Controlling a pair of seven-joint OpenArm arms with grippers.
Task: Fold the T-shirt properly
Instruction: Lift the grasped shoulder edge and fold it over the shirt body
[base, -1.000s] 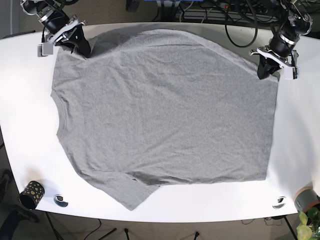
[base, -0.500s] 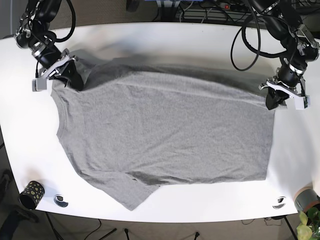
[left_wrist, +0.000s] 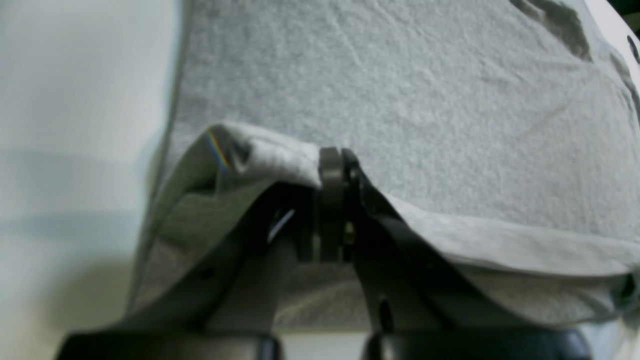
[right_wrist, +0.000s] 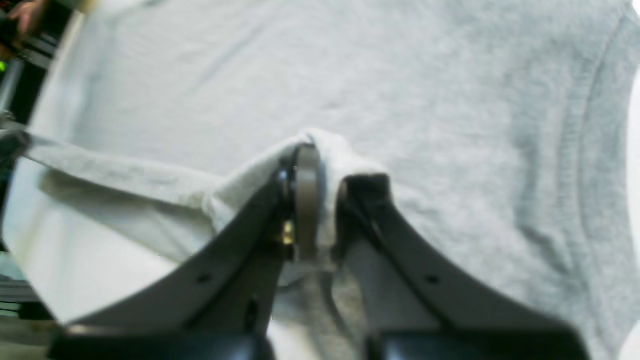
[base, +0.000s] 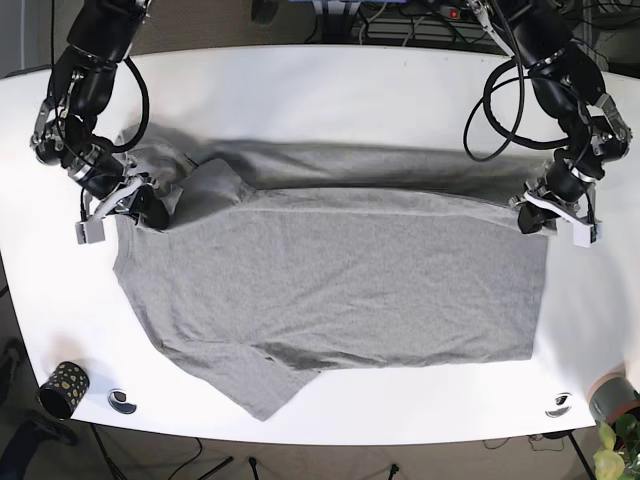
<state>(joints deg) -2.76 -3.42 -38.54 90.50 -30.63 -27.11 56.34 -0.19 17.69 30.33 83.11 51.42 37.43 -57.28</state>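
The grey cotton T-shirt (base: 330, 270) is spread across the white table (base: 330, 95), its upper edge folded down. That fold is pinched by the left gripper (base: 532, 216) at mid-right and the right gripper (base: 148, 207) at mid-left

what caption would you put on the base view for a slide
Both grippers, left and right, pinch the far edge of a gray T-shirt and fold it toward the near side on a white table.
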